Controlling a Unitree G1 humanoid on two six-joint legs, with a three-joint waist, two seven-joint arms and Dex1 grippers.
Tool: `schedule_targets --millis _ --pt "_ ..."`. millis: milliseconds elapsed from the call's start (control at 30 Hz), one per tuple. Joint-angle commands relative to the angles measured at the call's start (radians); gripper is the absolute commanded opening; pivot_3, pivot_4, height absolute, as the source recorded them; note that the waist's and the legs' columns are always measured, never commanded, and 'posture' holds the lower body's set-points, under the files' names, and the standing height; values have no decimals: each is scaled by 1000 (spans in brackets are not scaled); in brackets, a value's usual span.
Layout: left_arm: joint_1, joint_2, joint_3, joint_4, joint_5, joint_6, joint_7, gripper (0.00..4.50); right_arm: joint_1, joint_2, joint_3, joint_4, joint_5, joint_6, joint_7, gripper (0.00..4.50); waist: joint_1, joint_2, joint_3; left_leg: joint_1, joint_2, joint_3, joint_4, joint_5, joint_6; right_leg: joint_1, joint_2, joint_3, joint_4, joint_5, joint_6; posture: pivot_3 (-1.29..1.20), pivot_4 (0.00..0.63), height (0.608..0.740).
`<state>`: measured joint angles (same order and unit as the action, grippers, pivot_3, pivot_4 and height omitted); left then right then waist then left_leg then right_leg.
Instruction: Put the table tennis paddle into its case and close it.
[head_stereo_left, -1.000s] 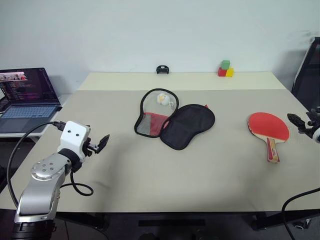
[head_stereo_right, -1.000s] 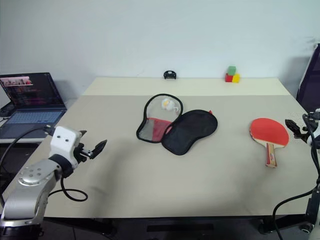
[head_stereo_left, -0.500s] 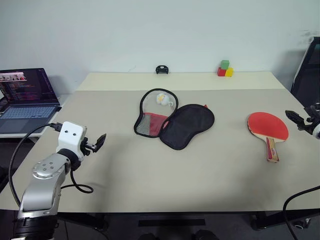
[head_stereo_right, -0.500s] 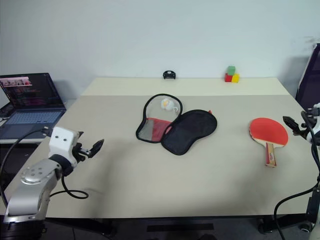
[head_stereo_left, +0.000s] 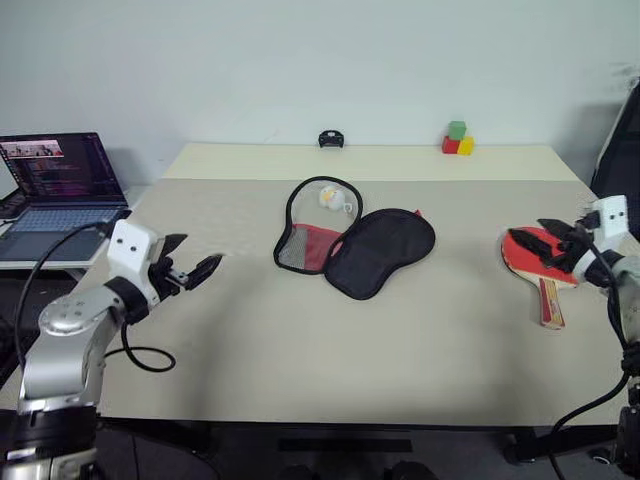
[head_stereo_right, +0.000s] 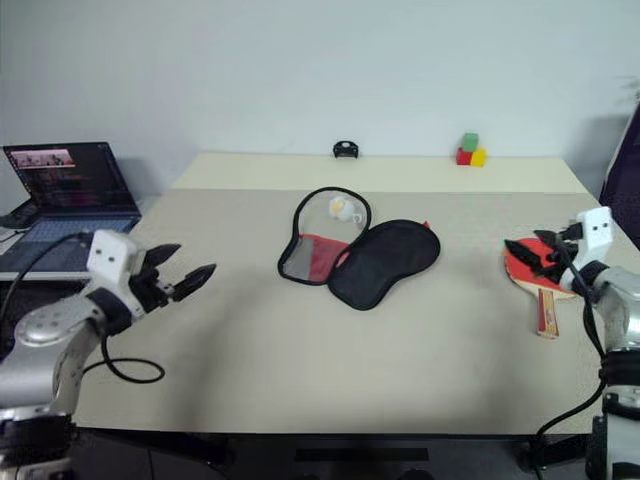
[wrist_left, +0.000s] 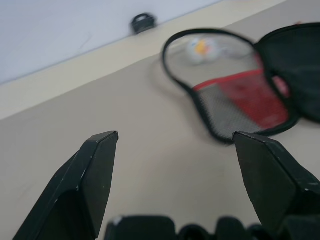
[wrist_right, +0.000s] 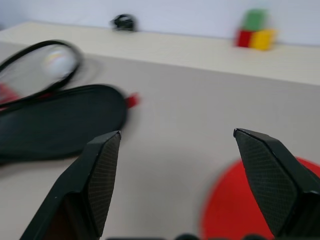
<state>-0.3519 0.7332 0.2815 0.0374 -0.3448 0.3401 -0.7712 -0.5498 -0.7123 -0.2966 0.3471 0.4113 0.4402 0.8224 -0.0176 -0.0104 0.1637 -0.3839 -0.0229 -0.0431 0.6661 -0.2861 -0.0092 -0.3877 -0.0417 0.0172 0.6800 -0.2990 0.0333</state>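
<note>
the right gripper (head_stereo_left: 556, 240), jaws wide and empty, has swung in over the round red rubber-faced table tennis paddle (head_stereo_left: 528, 256) at the table's (head_stereo_left: 300, 340) right edge; pickup looks next. the left gripper (head_stereo_left: 190, 268) waits wide open.

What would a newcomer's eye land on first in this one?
The red table tennis paddle at the table's right edge, with the open right pincer over its blade. Next, the case lying unzipped and spread open mid-table, a small white ball in its far half. The left pincer hangs open near the left edge.
</note>
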Motion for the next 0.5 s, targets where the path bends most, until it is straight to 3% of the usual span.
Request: schedule_targets --millis 33,167,267,500 --pt "-75 14 -46 27 -23 -20 -89 4007 19 48 29 -177 64 122 -36 3916 -1 0 0 0 0 0 0 0 0 0 0 0 0 0 0 0 150 740" --pt "-139 19 -104 73 -11 -30 -163 4007 40 97 79 -288 87 231 -75 3916 -10 0 0 0 0 0 0 0 0 -1 0 0 0 0 0 0 150 740" --pt "-187 25 -147 116 -7 -41 -237 4007 54 143 109 -380 131 350 -123 4468 -11 0 0 0 0 -1 0 0 0 -1 1 0 0 0 0 0 150 740" --pt "-276 29 -210 197 25 -77 -322 4007 4 278 145 -421 162 569 -290 4468 -12 0 0 0 0 -1 0 0 0 -1 1 0 0 0 0 0 150 740"
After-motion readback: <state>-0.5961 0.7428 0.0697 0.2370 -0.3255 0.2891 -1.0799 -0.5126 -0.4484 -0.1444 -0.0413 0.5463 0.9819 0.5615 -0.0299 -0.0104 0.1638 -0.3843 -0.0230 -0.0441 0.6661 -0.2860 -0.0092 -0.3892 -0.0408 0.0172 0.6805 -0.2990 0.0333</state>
